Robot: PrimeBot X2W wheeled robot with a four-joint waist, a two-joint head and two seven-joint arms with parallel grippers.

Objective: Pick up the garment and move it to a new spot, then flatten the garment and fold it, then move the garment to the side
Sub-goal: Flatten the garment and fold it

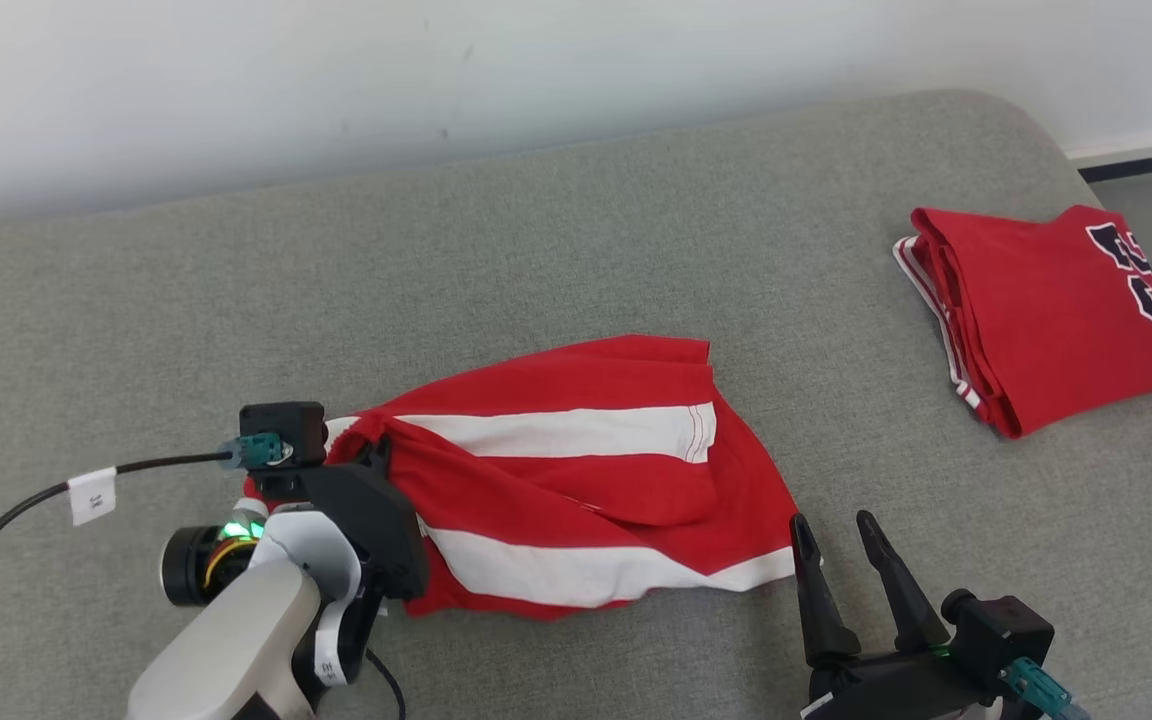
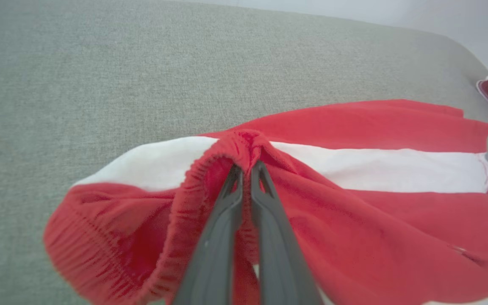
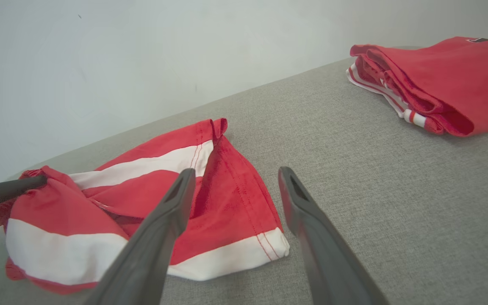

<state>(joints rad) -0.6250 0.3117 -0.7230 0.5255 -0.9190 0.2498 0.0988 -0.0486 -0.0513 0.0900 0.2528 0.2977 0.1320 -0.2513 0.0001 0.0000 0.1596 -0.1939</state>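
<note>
Between the hands the garment (image 1: 576, 470) lies lengthwise, waistband (image 2: 193, 182) pinched in the left hand (image 2: 247, 166), hem corner (image 1: 778, 572) just beside the wide-spread right hand (image 1: 833, 525).

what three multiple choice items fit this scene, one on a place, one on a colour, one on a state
1. Where is the folded red garment?
A) at the far right of the grey cushion
B) under a box
C) on the floor

2. What colour are the bands on the shorts?
A) black
B) white
C) blue

3. How is the left hand?
A) open in the air
B) shut on the waistband
C) shut on nothing

Key:
1. A, it lies by the right edge, apart from the shorts.
2. B, two white bands cross the red cloth.
3. B, its fingers pinch the gathered elastic.
</note>
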